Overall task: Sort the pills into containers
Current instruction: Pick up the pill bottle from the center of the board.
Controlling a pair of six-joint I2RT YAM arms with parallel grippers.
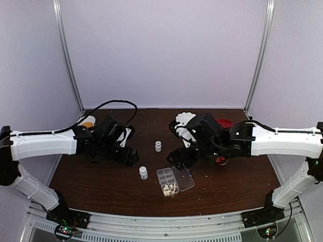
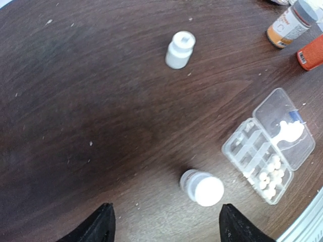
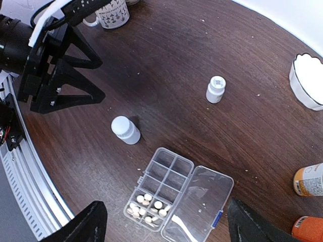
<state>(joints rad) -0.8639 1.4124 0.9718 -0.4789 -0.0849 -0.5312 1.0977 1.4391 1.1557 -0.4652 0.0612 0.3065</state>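
The clear organiser box (image 1: 167, 177) lies on the dark table with its lid (image 3: 201, 201) folded flat open. The cream-white pills (image 3: 150, 205) fill the end cells nearest the arms' bases; the other containers (image 3: 169, 174) look empty. In the left wrist view the box (image 2: 252, 151) lies to the right, pills (image 2: 270, 175) at its near end. My left gripper (image 2: 169, 229) is open, hanging over a small white bottle (image 2: 202, 187) that stands just ahead of its fingers, untouched. My right gripper (image 3: 169, 232) is open above the box with nothing between its fingers.
A second small white bottle (image 1: 158, 146) stands farther back. An orange bottle (image 3: 309, 180) and a red object (image 3: 308, 228) lie to the right. A white bowl (image 3: 308, 80) sits at the back and a mug (image 3: 111, 12) at the far left.
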